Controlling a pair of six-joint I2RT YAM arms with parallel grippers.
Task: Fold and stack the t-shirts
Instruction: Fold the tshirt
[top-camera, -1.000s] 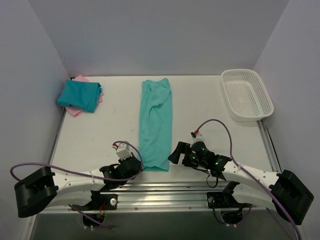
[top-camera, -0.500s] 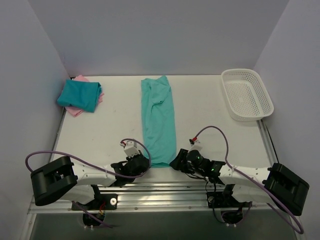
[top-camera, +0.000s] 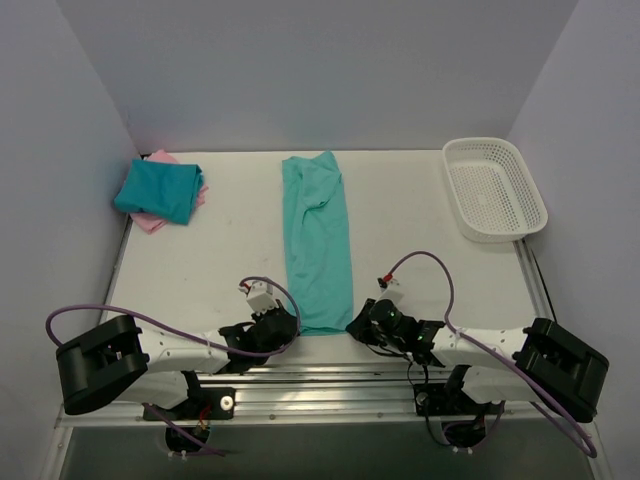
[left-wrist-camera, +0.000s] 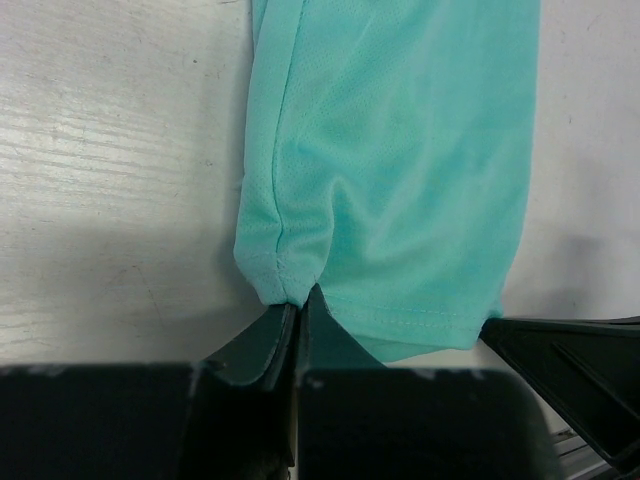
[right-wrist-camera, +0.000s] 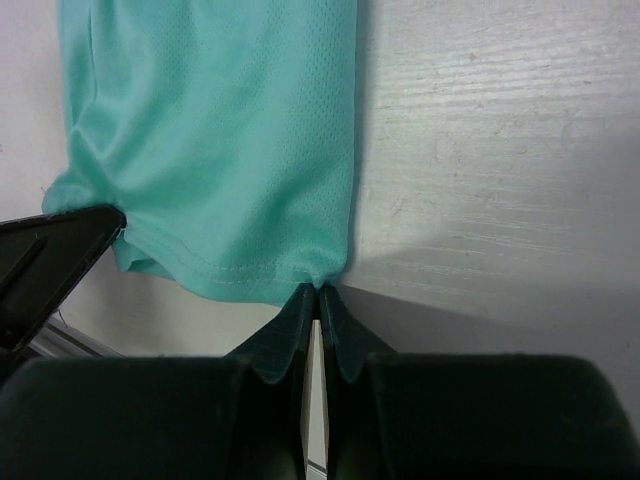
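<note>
Right gripper, wide a second ago, now closed on near right corner of light teal-green t-shirt, left gripper clamped on near left corner, pale walls enclosing white table, shirt laid lengthwise at centre, pink t-shirt largely hidden under darker teal-blue t-shirt, far left

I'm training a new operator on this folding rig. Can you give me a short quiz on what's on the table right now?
1. True or false: the left hand and right hand are each shut on a near corner of the light teal shirt.
2. Fill in: the basket sits at the far ___ corner.
3. The dark teal shirt lies on: A the pink shirt; B the basket; C the light teal shirt.
Key: 1 true; 2 right; 3 A.
</note>
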